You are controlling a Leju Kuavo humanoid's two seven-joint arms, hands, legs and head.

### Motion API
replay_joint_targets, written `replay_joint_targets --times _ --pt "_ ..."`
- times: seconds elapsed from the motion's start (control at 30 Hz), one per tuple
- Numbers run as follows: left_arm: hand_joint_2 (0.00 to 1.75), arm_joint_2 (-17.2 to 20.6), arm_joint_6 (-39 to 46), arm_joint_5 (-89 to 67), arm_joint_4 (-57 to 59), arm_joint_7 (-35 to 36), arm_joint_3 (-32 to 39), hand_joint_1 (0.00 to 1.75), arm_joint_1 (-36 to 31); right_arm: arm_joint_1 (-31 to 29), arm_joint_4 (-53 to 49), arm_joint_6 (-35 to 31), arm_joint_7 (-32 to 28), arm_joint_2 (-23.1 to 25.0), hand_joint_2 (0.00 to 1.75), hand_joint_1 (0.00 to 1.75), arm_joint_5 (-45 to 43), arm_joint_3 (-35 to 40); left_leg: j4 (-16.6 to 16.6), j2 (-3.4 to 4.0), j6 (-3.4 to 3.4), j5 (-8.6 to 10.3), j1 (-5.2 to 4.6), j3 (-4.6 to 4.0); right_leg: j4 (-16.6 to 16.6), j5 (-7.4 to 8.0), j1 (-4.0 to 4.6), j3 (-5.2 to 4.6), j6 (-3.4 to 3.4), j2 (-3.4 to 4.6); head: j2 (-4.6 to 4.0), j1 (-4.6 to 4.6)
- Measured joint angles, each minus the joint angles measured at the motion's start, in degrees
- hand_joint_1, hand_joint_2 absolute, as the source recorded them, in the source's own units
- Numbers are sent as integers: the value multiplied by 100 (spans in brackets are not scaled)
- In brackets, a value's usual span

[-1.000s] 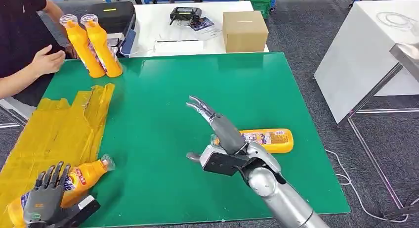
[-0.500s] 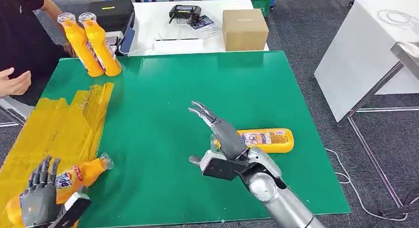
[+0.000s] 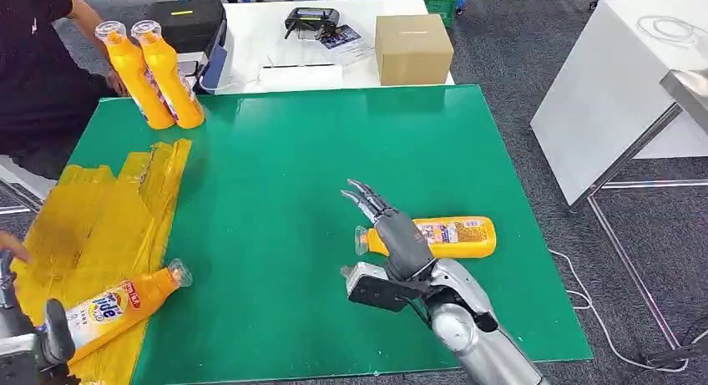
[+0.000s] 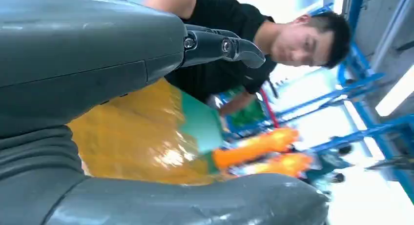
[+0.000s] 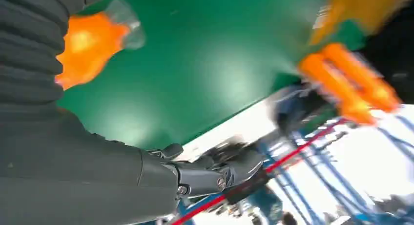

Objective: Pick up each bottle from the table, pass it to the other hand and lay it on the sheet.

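While the right hand (image 3: 392, 235) hovers over the green table (image 3: 284, 168) with its fingers (image 3: 367, 200) stretched out and spread, holding nothing, one bottle (image 3: 447, 236) lies on its side just beyond it, cap toward the hand and partly hidden behind it. At the near left corner the left hand (image 3: 29, 339) is raised high at the picture's edge, empty, fingers apart as the wrist view shows (image 4: 219, 44). Just beside it a second bottle (image 3: 117, 306) lies on the yellow sheet (image 3: 92, 226), its cap (image 3: 179, 273) reaching over the sheet's edge onto the green. Two more bottles (image 3: 150, 76) stand upright, touching each other, at the far left corner, near a person (image 3: 37, 76) in black. Beyond the table a cardboard box (image 3: 413, 49) rests on a white table (image 3: 334, 68).
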Motion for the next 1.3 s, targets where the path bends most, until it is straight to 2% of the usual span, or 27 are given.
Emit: replay_joint_targets --times 0.07,0.3,0.37,0.47,0.63,1.3 --pt "0 -88 -172 108 -141 0 -15 0 2 -146 234 2 229 -59 175 0 205 -48 1 -1 1 1 -1 0 0 1 -1 1 1 -1 0 2" --pt "0 -232 -248 176 -381 0 -15 0 18 -353 607 11 301 -135 175 0 299 -129 3 -1 1 1 0 -1 0 2 -1 0 2 0 0 -2" --pt "0 -247 -316 182 -423 0 -37 0 20 -480 767 195 540 -164 175 0 342 -122 3 0 1 1 0 -3 0 2 0 -4 2 1 0 -2" --pt "0 -252 -342 137 -488 9 -220 0 13 -907 1440 522 757 -262 175 0 283 -90 3 1 2 2 0 -2 0 2 -1 -4 3 2 0 -4" --pt "0 -247 -305 -10 -543 94 -555 0 14 -1366 2356 562 766 -354 175 0 314 -63 6 -2 5 4 -6 -1 0 8 -2 3 11 1 0 0" --pt "0 -212 -427 103 -545 98 -682 0 -179 -1728 3387 1064 963 -583 175 0 272 223 9 0 6 3 -9 -3 0 8 -6 -3 13 2 0 0"
